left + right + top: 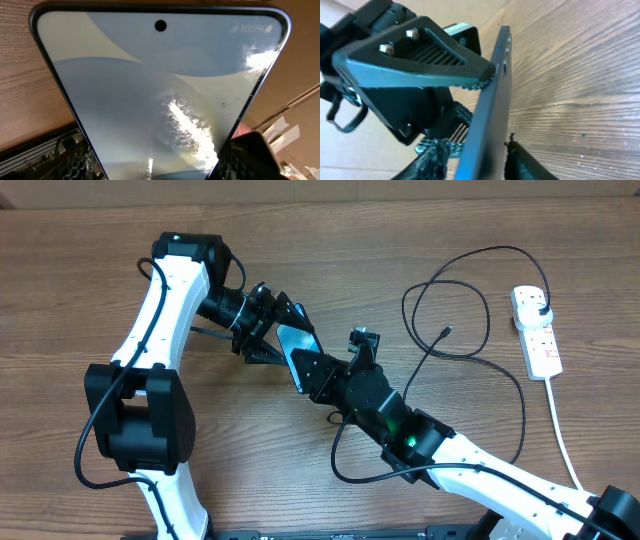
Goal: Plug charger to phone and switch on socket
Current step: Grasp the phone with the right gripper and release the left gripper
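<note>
Phone: the phone (298, 338) is held up off the table (80, 260), left of centre, between the two arms; its pale blue screen fills the left wrist view, with the front-camera hole at the end away from that wrist.
Left gripper: the left gripper (280, 335) is clamped across the phone's width; a ribbed pad (482, 82) presses on the phone's edge in the right wrist view.
Right gripper: the right gripper (308, 368) has a finger on each side of the phone, seen edge-on; its fingertips (432, 160) are at the phone, but I cannot tell whether they already pinch it.
Charger: the charger (497, 248) lies in loose loops on the right; its connector tip (445, 332) is free on the wood, well apart from the phone; its black plug looks seated in the far outlet of the socket (540, 345).
Socket: it lies at the far right; its switches are too small to read.
Step in hand: probably a hand-over of the phone from left to right.
How to do it well: get the right pinch firm on the flat faces before the left lets go; keep the phone from tilting; the port end likely sits down between the left fingers, so leave that end bare and turned towards the cable; then send the free gripper to the connector tip, gripping close behind it.
</note>
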`<state>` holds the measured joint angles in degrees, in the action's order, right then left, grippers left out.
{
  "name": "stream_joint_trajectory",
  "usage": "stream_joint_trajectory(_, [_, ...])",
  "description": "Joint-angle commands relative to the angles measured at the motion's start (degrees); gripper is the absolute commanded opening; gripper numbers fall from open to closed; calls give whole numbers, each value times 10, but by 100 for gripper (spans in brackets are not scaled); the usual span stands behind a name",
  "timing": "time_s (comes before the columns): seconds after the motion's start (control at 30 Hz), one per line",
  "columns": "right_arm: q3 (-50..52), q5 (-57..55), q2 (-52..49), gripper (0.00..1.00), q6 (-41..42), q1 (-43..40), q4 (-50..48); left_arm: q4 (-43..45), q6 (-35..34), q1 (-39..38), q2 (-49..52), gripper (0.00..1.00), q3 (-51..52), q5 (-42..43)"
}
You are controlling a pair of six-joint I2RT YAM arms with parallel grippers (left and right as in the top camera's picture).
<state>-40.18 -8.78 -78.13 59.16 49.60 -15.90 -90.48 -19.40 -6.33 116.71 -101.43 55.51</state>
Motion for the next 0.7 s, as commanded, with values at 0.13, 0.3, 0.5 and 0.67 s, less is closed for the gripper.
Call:
stream_joint_trajectory(0.13, [-13,-11,-5,31,-2,3,-9,19,-30,-19,2,69,-16,22])
stream_joint_trajectory(0.3, [-13,-11,-5,21,-2,3,-7,23,-38,-28,2,68,-17,22])
stream_joint_trajectory(0.5, [-12,-18,-5,13,-3,3,3,23,-40,-29,2,68,-17,22])
stream_joint_trajectory(0.67, [-12,-28,-5,11,-7,2,13,29,-40,-29,2,73,-17,22])
